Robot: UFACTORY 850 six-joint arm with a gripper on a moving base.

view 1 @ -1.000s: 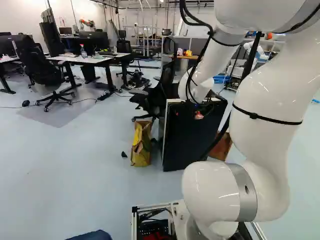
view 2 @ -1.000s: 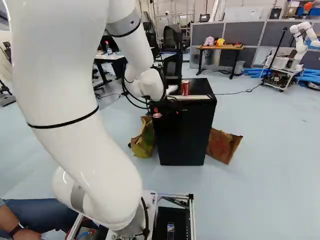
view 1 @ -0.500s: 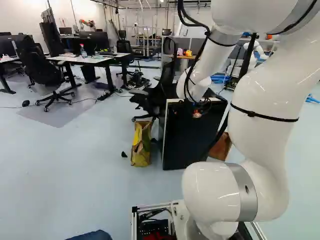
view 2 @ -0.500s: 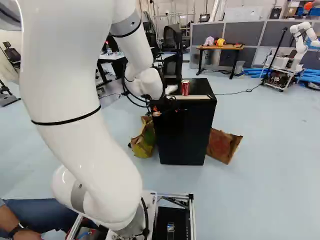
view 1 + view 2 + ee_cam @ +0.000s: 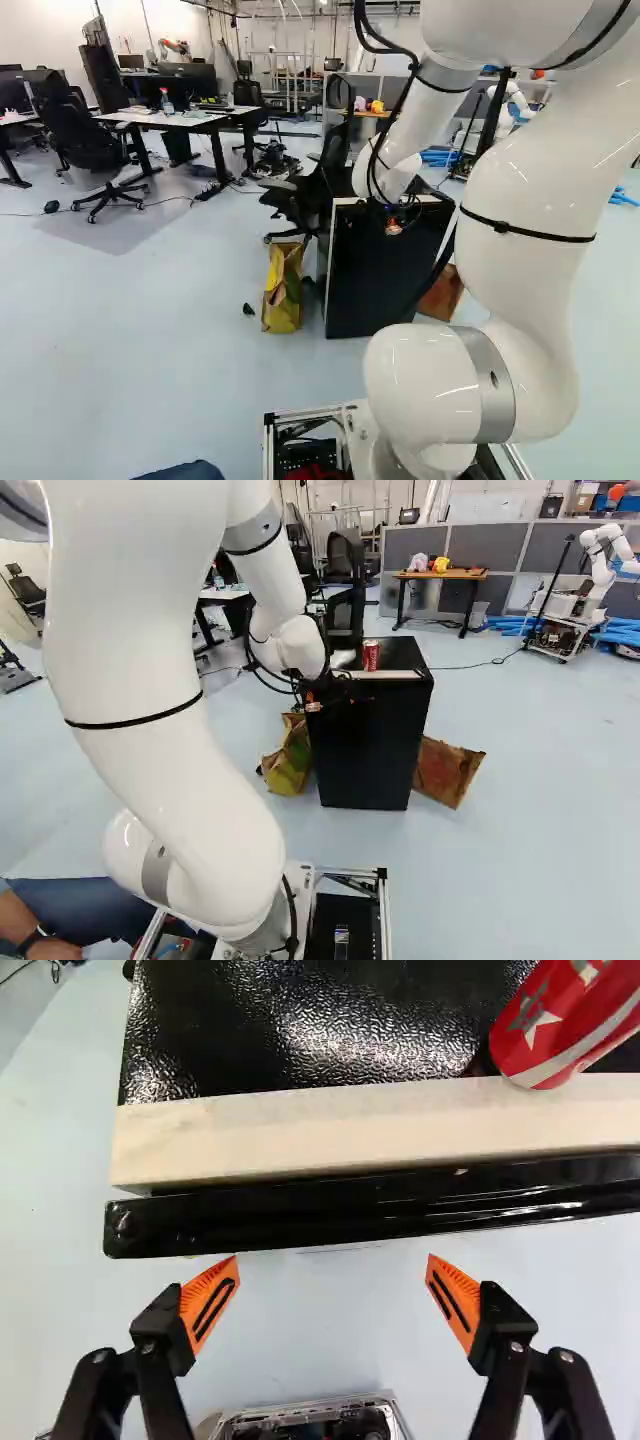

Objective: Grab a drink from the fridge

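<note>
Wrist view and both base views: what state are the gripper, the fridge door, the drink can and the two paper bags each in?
Gripper: open, fingers wide apart, nothing between them.
Fridge door: shut.
Red can: upright on top of the fridge; opened or sealed, cannot tell.
Yellow-green paper bag: standing on the floor, crumpled.
Brown paper bag: tilted, on the fridge's other side.

The black box-shaped fridge (image 5: 365,750) has a glossy front and pebbled top; the long pale strip (image 5: 350,1132) looks like matt wood; the red cylindrical can (image 5: 565,1025), glossy metal.
</note>
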